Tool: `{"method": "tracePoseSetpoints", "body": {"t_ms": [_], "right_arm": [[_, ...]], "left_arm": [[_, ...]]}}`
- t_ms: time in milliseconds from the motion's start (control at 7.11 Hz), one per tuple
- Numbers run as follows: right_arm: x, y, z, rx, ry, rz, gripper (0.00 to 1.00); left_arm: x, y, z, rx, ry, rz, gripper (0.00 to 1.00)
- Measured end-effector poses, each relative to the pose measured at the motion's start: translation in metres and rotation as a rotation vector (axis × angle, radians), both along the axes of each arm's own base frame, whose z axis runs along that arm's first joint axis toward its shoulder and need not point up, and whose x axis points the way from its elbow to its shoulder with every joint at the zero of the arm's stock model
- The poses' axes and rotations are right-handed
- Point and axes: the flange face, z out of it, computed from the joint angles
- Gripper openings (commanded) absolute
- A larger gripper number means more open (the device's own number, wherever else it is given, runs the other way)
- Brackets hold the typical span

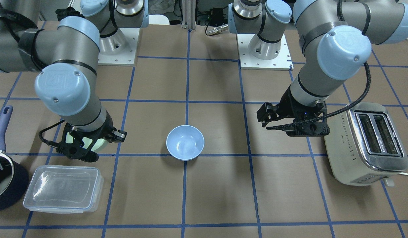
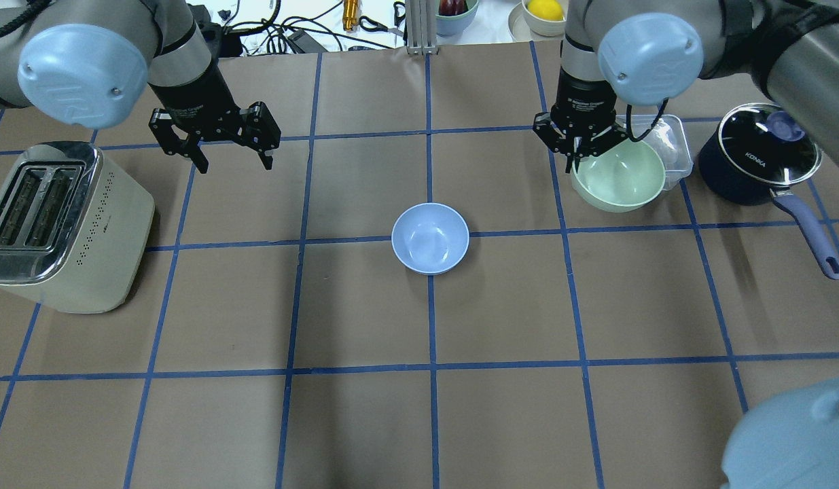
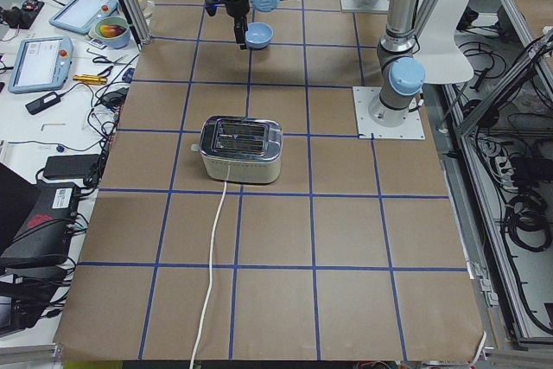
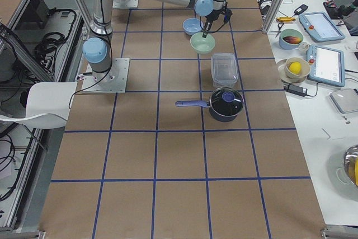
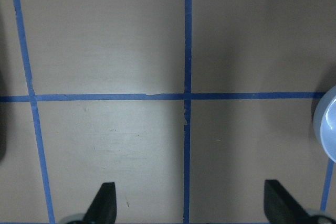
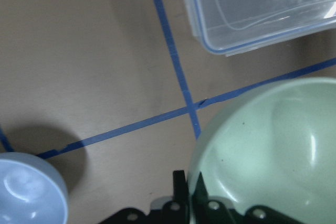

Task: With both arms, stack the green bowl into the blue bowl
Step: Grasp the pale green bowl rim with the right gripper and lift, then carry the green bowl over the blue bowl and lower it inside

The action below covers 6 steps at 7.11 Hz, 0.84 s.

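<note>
The pale green bowl [image 2: 619,176] hangs tilted well above the table at the right, held by its rim in my shut right gripper [image 2: 579,159]. The right wrist view shows the green bowl [image 6: 273,145] with the gripper [image 6: 189,203] pinching its rim. In the front view only a sliver of it [image 1: 98,144] shows behind the gripper. The pale blue bowl [image 2: 430,238] stands upright and empty at the table's middle [image 1: 185,142], apart from both grippers. My left gripper [image 2: 232,163] is open and empty, hovering left of the blue bowl [image 5: 328,129], its fingertips [image 5: 105,203] wide apart.
A cream toaster [image 2: 66,224] stands at the left edge. A clear plastic container [image 2: 664,146] lies just behind the green bowl. A dark navy saucepan [image 2: 759,159] with a glass lid stands at the far right, handle pointing toward the near edge.
</note>
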Motion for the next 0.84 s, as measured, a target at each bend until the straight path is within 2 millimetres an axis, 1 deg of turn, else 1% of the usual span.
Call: {"method": "tracePoseSetpoints", "body": {"t_ms": [141, 281, 562, 844], "right_arm": [[0.029, 0.003, 0.004, -0.016, -0.029, -0.012, 0.00], [0.056, 0.006, 0.001, -0.034, -0.043, -0.022, 0.00], [0.107, 0.013, -0.017, -0.061, -0.048, -0.037, 0.00], [0.160, 0.026, -0.038, -0.066, -0.044, -0.024, 0.00]], "left_arm": [[0.005, 0.001, 0.003, -0.006, -0.018, -0.007, 1.00], [0.008, 0.002, 0.005, -0.010, -0.034, -0.015, 1.00], [0.008, 0.004, 0.008, -0.016, -0.041, -0.022, 1.00], [0.003, 0.005, 0.005, -0.011, -0.035, -0.025, 1.00]]}}
